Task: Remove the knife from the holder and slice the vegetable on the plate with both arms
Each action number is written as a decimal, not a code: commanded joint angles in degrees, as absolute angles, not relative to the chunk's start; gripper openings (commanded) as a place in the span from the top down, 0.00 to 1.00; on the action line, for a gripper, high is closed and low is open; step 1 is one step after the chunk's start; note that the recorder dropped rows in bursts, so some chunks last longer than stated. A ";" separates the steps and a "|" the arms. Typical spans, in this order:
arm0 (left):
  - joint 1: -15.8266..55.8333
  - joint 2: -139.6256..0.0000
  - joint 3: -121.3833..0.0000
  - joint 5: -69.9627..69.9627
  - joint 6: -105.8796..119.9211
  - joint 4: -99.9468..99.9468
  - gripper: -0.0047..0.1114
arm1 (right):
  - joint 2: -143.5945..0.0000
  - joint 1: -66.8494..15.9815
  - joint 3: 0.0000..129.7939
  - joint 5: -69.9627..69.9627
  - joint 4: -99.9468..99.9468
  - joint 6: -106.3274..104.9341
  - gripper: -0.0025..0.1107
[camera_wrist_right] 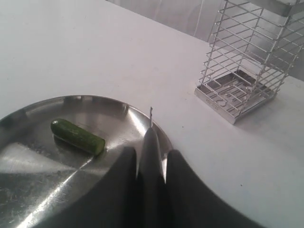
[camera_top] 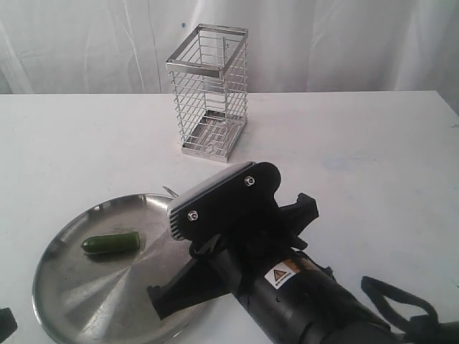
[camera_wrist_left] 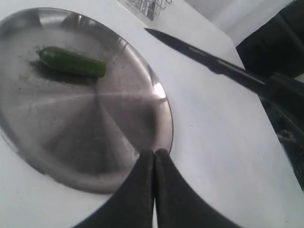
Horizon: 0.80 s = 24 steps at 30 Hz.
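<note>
The right claw (camera_wrist_right: pixel 151 151), clamped on the knife (camera_wrist_left: pixel 199 53), holds its blade near the rim of the plate (camera_top: pixel 72 301) carrying the vegetable (camera_top: pixel 111 244); the left claw (camera_wrist_left: pixel 154 154) is closed, empty.

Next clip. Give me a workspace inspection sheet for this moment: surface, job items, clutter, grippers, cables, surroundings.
Surface: white table, no spills seen.
Job's things: holder upright and empty; knife out, blade near the rim of the plate; vegetable in one piece on the plate.
Clutter: nothing seen.
Grippers: right gripper shut on the knife; left gripper shut, empty, off to the side of the plate.
Cables: black cable loop beside the right arm.
Surroundings: white curtain behind the table.
</note>
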<state>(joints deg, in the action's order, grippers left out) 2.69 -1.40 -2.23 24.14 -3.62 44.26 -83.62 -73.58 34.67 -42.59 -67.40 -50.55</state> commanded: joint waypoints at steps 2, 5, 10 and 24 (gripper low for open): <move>2.73 -10.39 -2.60 26.45 2.68 47.99 0.96 | -80.68 -73.60 34.71 -43.99 -67.70 -51.84 0.98; 2.73 -20.01 -2.92 24.46 14.85 54.14 0.96 | -79.19 -73.60 34.71 -43.97 -67.59 -51.84 0.98; 2.73 -39.52 -11.09 31.92 41.40 62.35 0.96 | -78.26 -73.60 34.71 -44.12 -67.59 -51.84 0.98; 13.54 -67.38 -30.43 49.35 62.80 34.81 0.96 | -78.11 -73.60 34.71 -46.89 -67.59 -51.84 0.98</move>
